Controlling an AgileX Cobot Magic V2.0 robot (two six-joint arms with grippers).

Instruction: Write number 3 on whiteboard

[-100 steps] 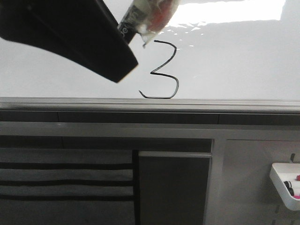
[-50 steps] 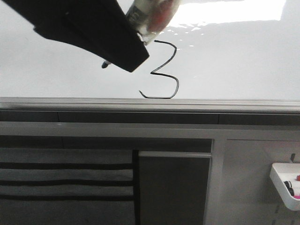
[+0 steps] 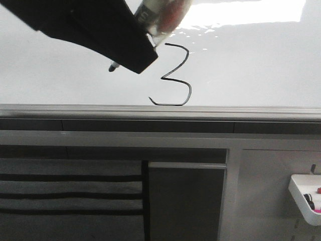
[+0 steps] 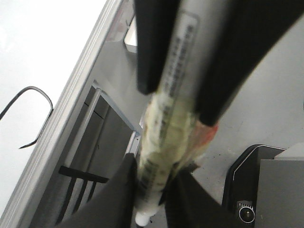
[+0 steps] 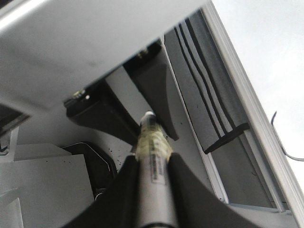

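The whiteboard carries a black angular number 3 just above its grey edge rail. A grey marker with a taped, partly red middle is held in front of the board, left of the 3. Its dark tip pokes out below my black left gripper. In the left wrist view my left gripper is shut on the taped marker, and my right gripper grips the barrel further up. In the right wrist view my right gripper is shut on the grey barrel.
The grey edge rail runs along the board's lower edge. Below it stand a grey cabinet front and a black-striped panel. A small white tray with markers hangs at the lower right.
The black gripper has moved up and a little right, and the marker's dark tip has come into view below it. In the last half second it has barely moved. The 3 is unchanged.
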